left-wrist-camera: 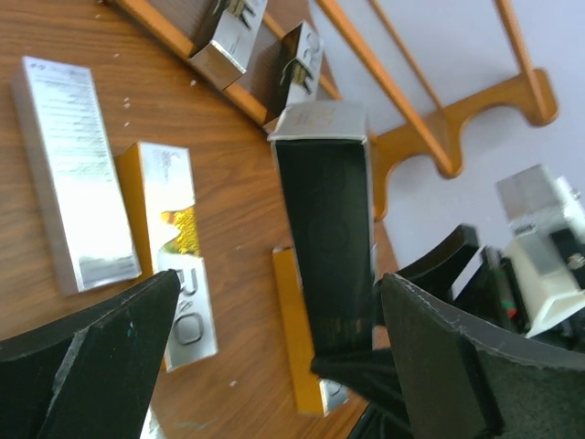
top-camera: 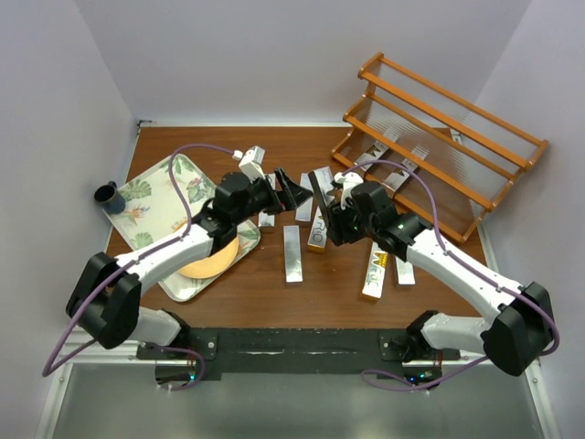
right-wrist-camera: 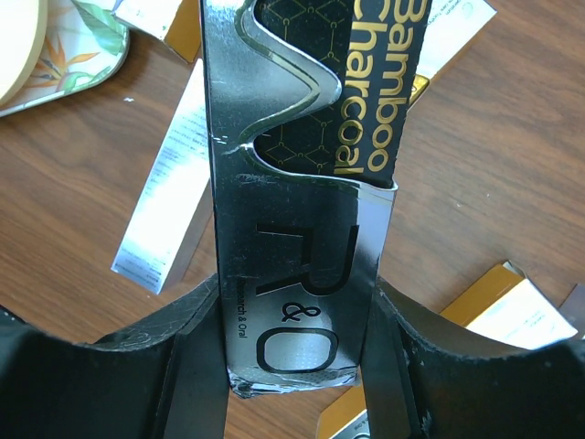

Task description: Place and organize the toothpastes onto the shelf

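Note:
My right gripper [top-camera: 333,218] [right-wrist-camera: 292,366] is shut on one end of a silver and black toothpaste carton [top-camera: 320,190] [right-wrist-camera: 297,183] lettered "Bamboo Charcoal". It holds the carton off the brown table. My left gripper [top-camera: 291,190] [left-wrist-camera: 274,357] is open just left of that carton [left-wrist-camera: 324,238], its fingers on either side and apart from it. Several more toothpastes lie flat on the table [top-camera: 292,252] [top-camera: 377,271] [left-wrist-camera: 78,183] [left-wrist-camera: 174,265]. The orange-brown shelf [top-camera: 439,137] [left-wrist-camera: 402,101] stands at the back right, with two cartons [top-camera: 379,155] [left-wrist-camera: 228,37] on its lowest tier.
A leaf-patterned tray [top-camera: 151,201] sits at the left under my left arm, holding a pale orange disc [top-camera: 212,262]. A small dark cup [top-camera: 110,195] stands past the tray's left edge. White walls close in on both sides and the back.

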### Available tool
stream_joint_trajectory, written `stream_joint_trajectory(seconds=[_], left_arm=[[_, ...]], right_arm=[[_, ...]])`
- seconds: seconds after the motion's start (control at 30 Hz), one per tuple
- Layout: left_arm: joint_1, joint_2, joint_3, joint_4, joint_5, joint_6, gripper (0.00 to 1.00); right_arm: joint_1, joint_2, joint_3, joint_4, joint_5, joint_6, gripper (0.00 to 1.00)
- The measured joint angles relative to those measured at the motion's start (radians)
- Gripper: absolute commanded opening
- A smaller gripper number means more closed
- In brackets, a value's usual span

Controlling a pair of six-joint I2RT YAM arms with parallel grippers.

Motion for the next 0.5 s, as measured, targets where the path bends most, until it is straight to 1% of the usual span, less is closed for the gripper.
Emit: stream_joint_trajectory(seconds=[0.2, 0.4, 0.5], left_arm=[[-0.063, 0.053, 0.0, 0.148, -0.058, -0.063, 0.94], [-0.116, 0.121, -0.001, 0.22, -0.09, -0.096, 0.86], [-0.131, 0.151, -0.001, 0.228, -0.1, -0.105, 0.8]], right_arm=[[0.003, 0.005, -0.006, 0.021, -0.006, 0.028, 0.36], [0.011, 0.015, -0.024, 0.066, -0.026, 0.068, 0.36], [0.015, 0.015, -0.036, 0.084, -0.028, 0.089, 0.36]])
